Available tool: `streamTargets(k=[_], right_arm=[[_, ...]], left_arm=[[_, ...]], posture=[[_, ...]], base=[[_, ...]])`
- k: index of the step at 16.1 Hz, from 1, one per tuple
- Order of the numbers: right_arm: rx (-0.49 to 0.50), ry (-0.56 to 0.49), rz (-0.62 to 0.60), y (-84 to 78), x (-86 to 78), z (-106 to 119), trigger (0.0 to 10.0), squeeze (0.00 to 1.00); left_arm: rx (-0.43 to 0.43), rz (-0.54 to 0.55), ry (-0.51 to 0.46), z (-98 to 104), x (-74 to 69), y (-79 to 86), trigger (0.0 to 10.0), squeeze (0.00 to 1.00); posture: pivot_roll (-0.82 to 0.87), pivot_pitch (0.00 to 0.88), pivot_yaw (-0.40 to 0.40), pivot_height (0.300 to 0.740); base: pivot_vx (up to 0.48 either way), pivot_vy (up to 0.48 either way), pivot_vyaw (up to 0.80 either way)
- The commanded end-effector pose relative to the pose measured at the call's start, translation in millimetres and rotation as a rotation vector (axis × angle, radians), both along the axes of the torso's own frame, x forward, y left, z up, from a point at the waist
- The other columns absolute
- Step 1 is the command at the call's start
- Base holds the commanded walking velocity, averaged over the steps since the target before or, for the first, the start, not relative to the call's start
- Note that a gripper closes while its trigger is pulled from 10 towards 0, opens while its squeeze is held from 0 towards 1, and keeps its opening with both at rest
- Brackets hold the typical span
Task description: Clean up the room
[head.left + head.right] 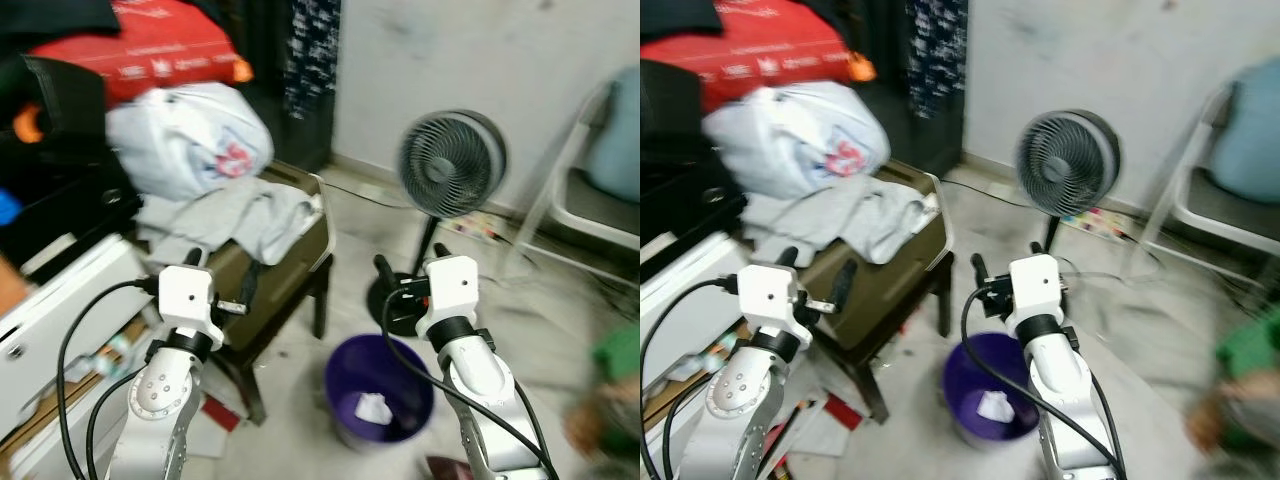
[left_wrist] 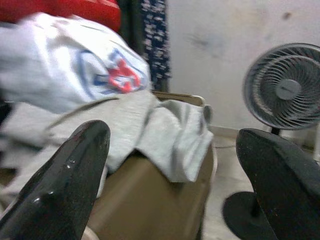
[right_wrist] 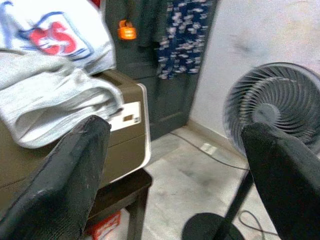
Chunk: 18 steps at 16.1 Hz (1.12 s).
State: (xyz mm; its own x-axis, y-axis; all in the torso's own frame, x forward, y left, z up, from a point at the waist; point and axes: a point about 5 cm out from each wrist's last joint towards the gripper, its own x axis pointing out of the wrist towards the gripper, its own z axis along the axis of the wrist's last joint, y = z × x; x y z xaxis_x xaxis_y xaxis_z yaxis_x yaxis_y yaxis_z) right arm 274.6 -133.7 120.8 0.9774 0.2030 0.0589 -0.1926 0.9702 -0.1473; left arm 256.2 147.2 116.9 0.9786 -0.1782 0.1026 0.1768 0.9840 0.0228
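Observation:
A purple bin (image 1: 345, 385) stands on the floor just below and ahead of me, with a crumpled white paper (image 1: 373, 407) inside. My right gripper (image 1: 405, 275) hangs above the bin's far rim, open and holding nothing; in the right wrist view its fingers (image 3: 75, 170) stand wide apart. My left gripper (image 1: 222, 270) is open too, held in front of a grey cloth (image 1: 250, 222) draped over a brown case (image 1: 300, 255) on a dark stool. A white plastic bag (image 1: 190, 140) sits behind the cloth.
A standing fan (image 1: 450, 165) is on the floor beyond the bin, its black base (image 1: 390, 305) close to it. A folding chair (image 1: 590, 200) stands at right. A red bag (image 1: 160, 45) and dark clutter pile up at left. A blurred green and tan shape (image 1: 610, 390) sits at the right edge.

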Motion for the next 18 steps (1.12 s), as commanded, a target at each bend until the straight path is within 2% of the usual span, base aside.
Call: streamTargets(k=[1, 6, 14, 18], right_arm=[[-0.015, -0.015, 0.001, -4.5, 1.2, 6.3, 10.0, 0.00], [-0.036, -0.019, -0.011, -11.8, 2.2, 9.6, 10.0, 0.00], [-0.039, -0.016, -0.007, -8.5, 4.0, 9.8, 10.0, 0.00], [-0.032, -0.011, -0.014, -8.3, 3.9, 9.2, 10.0, 0.00]], left_arm=[[0.007, -0.016, -0.003, 1.2, -2.2, -4.5, 10.0, 0.00], [0.007, -0.016, 0.004, -0.3, -2.8, -7.9, 10.0, 0.00], [0.021, -0.006, -0.007, 3.1, 2.3, -9.7, 10.0, 0.00], [0.034, 0.000, -0.005, 3.5, 3.6, -9.1, 10.0, 0.00]], posture=[[-0.10, 0.029, -0.021, 0.740], [-0.13, 0.032, -0.017, 0.740], [-0.12, 0.034, -0.017, 0.740], [-0.12, 0.037, -0.015, 0.740]], base=[[0.000, 0.000, 0.80], [0.000, 0.000, 0.80], [0.000, 0.000, 0.74], [0.000, 0.000, 0.15]])
